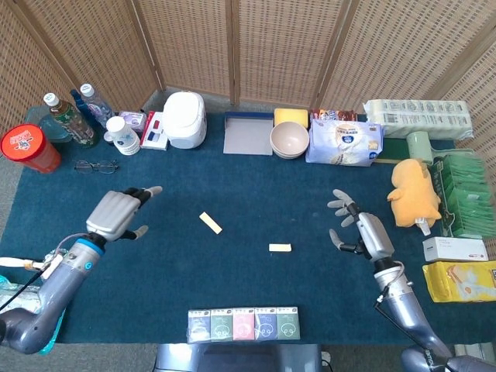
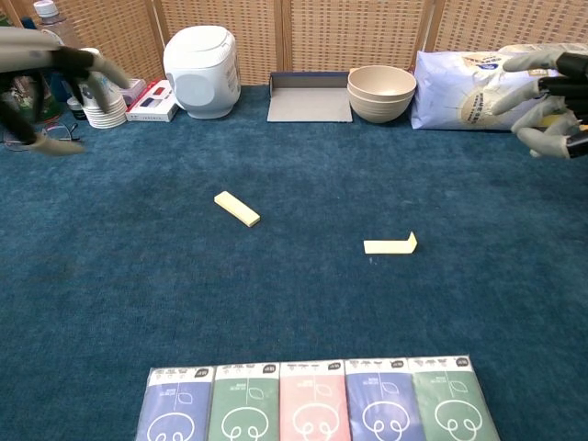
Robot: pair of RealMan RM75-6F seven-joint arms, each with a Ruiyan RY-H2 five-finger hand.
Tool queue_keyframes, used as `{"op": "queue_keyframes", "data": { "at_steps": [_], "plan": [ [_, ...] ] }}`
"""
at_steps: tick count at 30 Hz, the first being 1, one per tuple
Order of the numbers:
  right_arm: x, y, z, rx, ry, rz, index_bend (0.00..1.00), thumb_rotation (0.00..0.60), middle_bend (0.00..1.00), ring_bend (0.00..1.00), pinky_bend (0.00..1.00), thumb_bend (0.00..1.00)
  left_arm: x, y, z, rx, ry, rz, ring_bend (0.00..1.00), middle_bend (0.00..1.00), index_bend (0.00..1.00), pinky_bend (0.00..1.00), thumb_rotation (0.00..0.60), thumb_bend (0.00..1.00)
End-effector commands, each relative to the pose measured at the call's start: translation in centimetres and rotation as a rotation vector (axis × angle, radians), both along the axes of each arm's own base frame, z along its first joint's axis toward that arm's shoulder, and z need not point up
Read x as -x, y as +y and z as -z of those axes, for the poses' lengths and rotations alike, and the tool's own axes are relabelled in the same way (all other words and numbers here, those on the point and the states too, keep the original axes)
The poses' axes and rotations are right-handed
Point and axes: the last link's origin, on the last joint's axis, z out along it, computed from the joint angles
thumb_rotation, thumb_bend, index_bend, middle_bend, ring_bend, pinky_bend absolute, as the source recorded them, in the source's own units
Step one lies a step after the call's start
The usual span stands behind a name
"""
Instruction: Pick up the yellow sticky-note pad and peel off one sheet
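On the napped blue worktop [image 1: 248, 194] we see the slim rectangular yellow sticky-note pad [image 1: 210, 223] lying flat, with a peeled sheet [image 1: 280, 248], one end curled up, near it. Our left robot hand [image 1: 116, 214] and right robot hand [image 1: 364, 233] hover wide apart, fingers spread, holding nothing.

The left robot hand [image 1: 116, 215] has a shiny silver back and pale grey fingers. Its grey arm has a blue ring at the wrist. The right robot hand [image 1: 364, 232] looks silver too, with dark parts that are maybe black.
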Motion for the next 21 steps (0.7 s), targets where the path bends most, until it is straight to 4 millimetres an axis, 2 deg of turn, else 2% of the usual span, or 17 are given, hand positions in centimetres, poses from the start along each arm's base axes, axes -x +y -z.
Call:
{"op": "queue_keyframes", "data": {
  "at_steps": [1,5,7,11,13,17,21],
  "plan": [
    [0.8,0.8,-0.5,0.043,0.099,0.003,0.12,0.600,0.29,0.32,0.44,0.44,3.8,-3.6,-2.7,-0.110,-0.024,-0.074,0.27,0.29,0.15,0.48,0.600,0.25],
    [0.8,1.5,-0.6,0.084,0.196,-0.006,0.13,0.600,0.29,0.32,0.43,0.44,6.2,-6.5,-3.6,-0.216,-0.052,-0.107,0.27,0.29,0.16,0.47,0.600,0.25],
    [1.1,2.2,-0.9,0.125,0.283,-0.005,0.14,0.600,0.29,0.32,0.42,0.44,8.0,-8.8,-4.3,-0.274,-0.046,-0.134,0.27,0.29,0.16,0.47,0.600,0.25],
    [1.1,3.1,-1.2,0.158,0.314,0.010,0.15,0.600,0.29,0.31,0.41,0.44,9.5,-11.1,-5.0,-0.327,-0.051,-0.172,0.27,0.29,0.16,0.47,0.600,0.25],
    [1.4,4.0,-1.7,0.185,0.351,0.019,0.16,0.600,0.29,0.31,0.41,0.44,11.1,-13.5,-5.6,-0.347,-0.053,-0.237,0.27,0.29,0.16,0.47,0.600,0.25],
    [1.7,5.0,-1.9,0.202,0.423,0.031,0.16,0.600,0.29,0.30,0.40,0.44,12.4,-15.9,-6.3,-0.381,-0.062,-0.287,0.27,0.29,0.16,0.47,0.600,0.25],
    [1.7,5.8,-2.1,0.216,0.448,0.045,0.16,0.600,0.29,0.29,0.39,0.44,13.2,-17.3,-6.5,-0.398,-0.056,-0.305,0.27,0.29,0.16,0.47,0.600,0.25]
  ]
}}
